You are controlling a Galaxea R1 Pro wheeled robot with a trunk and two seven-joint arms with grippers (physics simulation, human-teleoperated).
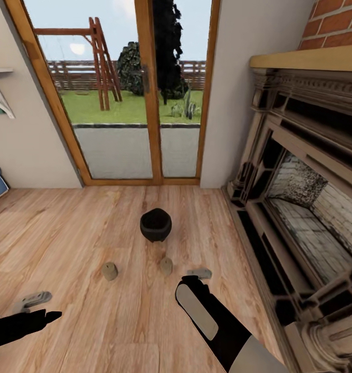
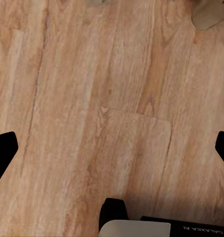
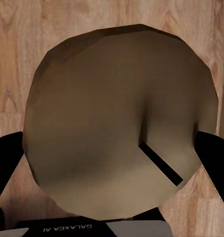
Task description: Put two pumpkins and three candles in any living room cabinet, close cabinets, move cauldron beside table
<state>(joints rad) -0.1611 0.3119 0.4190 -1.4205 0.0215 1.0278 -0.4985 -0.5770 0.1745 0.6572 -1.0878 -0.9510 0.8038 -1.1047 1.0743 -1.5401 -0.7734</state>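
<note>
Your right gripper [image 3: 112,163] is raised well above the wood floor [image 1: 83,233] with its fingers spread either side of an off-white candle [image 3: 116,128], wick up; in the right wrist view the fingertips sit at the candle's edges, but I cannot tell if they are squeezing, so leave open whether it is grasped. In the head view the right arm hides that candle. Two more candles stand on the floor: one [image 1: 110,271] to the left, one [image 1: 166,266] just ahead of the right arm. The cauldron [image 1: 156,224] sits on the floor beyond them, in front of the glass door [image 1: 145,103], with the fireplace [image 1: 300,197] off to the right. Your left gripper [image 2: 112,148] hangs open over bare floor, holding nothing.

Progress, as I judge it: early. No candle stowed, the cauldron not by any table, everything left to do.
</note>
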